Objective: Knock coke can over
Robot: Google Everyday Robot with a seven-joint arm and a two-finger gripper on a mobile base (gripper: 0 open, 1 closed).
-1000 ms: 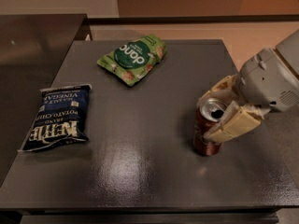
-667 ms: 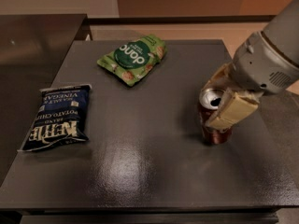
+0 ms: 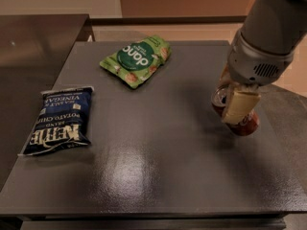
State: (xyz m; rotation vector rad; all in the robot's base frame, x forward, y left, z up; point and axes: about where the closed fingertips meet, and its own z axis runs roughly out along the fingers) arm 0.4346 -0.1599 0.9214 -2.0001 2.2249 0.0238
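The coke can (image 3: 246, 124), dark red with a silver top, is at the right side of the dark grey table (image 3: 158, 143). It leans over, its top pointing up and to the left. My gripper (image 3: 227, 104) comes down from the upper right and straddles the can's upper part. One beige finger (image 3: 240, 107) lies across the front of the can and the other sits behind it. The gripper is shut on the can.
A green snack bag (image 3: 136, 60) lies at the back middle of the table. A dark blue potato chip bag (image 3: 60, 120) lies at the left. The table's right edge is close to the can. A darker counter (image 3: 29, 56) adjoins on the left.
The gripper and the can have moved to the right together. The can stood upright and now leans over.
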